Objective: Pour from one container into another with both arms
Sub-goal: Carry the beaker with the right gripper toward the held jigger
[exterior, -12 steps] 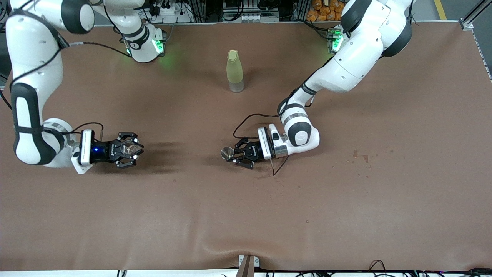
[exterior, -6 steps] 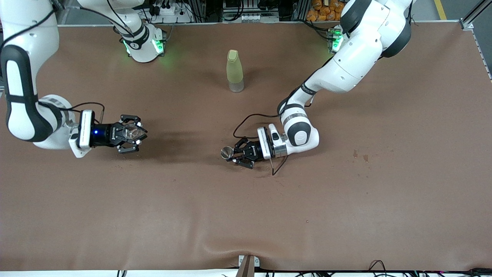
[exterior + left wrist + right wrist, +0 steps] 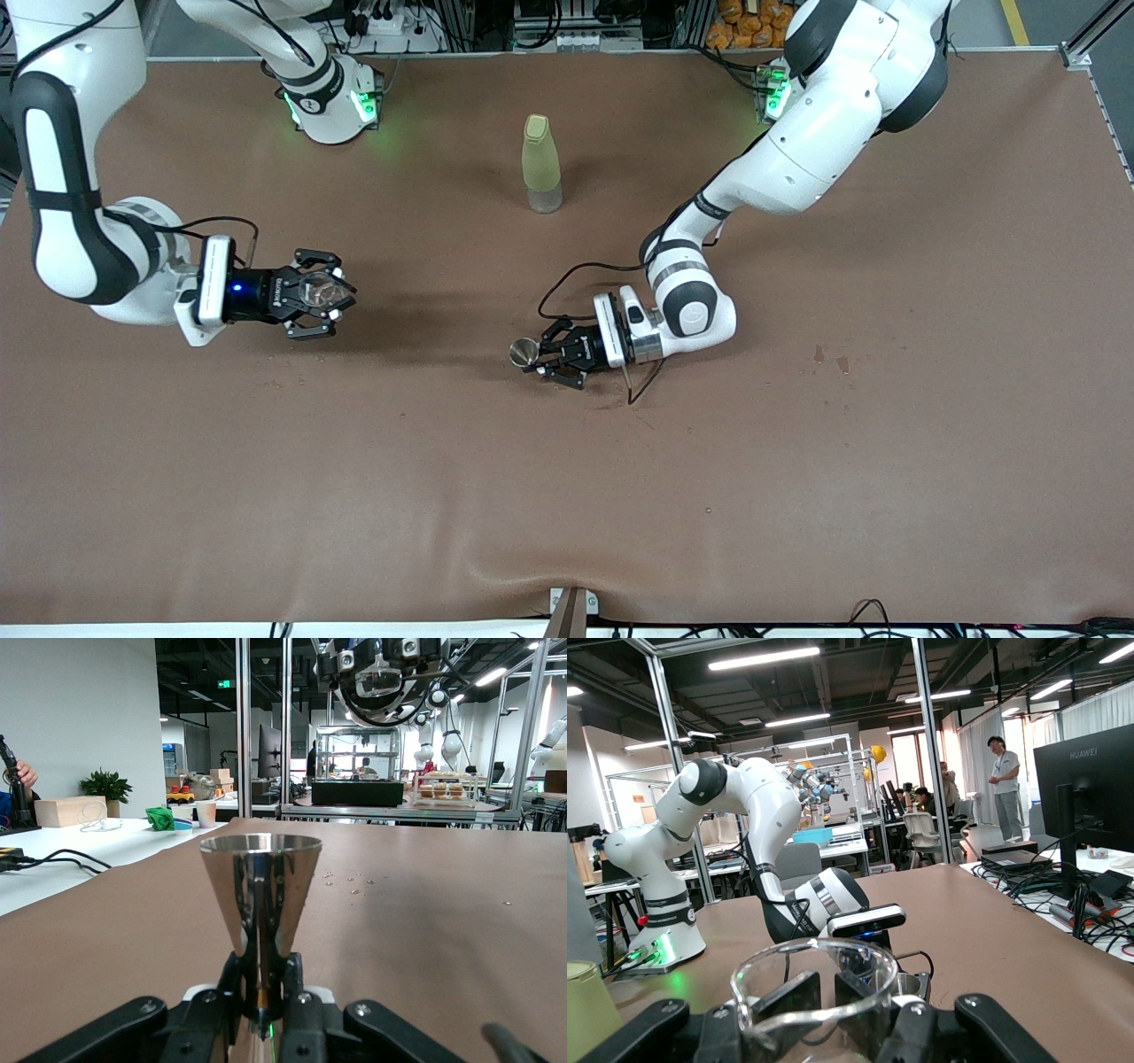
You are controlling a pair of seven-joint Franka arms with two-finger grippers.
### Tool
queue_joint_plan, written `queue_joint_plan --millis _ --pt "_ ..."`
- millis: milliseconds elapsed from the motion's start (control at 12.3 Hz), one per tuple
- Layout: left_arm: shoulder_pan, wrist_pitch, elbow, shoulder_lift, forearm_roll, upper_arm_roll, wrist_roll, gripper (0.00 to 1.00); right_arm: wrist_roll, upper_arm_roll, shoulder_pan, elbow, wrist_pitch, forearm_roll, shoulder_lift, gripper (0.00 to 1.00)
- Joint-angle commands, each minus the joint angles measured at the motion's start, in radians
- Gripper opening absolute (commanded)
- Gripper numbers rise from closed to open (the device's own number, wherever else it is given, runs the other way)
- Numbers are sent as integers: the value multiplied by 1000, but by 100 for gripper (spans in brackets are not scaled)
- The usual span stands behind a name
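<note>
Your right claw [image 3: 330,293] has risen with one clear cup [image 3: 317,290] clamped, left claw [image 3: 542,355] clamped on one silver jigger [image 3: 522,353] low over table [image 3: 797,461], one yellow-green bottle [image 3: 541,163], monitor reading HUAWEI [image 3: 1083,754].

surface: brown-covered table [image 3: 797,496], wrinkle at its camera edge | standing on it: yellow-green bottle [image 3: 541,163], upright, mid-table near the bases | small specks dot the cover
</note>
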Motion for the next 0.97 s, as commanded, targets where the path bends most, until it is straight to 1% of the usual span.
queue_joint_plan --millis 0,243,649,893 --pt "-6 -2 3 1 -29 2 45 0 17 -13 66 -71 54 66 -61 0" --pt "-4 -2 3 -2 -28 2 45 0 17 -13 134 -96 109 130 -79 0" --pt "-7 -2 0 -1 -20 3 67 0 15 -10 224 -99 172 223 -70 0" --pt "-10 -2 -2 1 -22 3 68 0 14 -9 251 -97 192 238 -69 0"
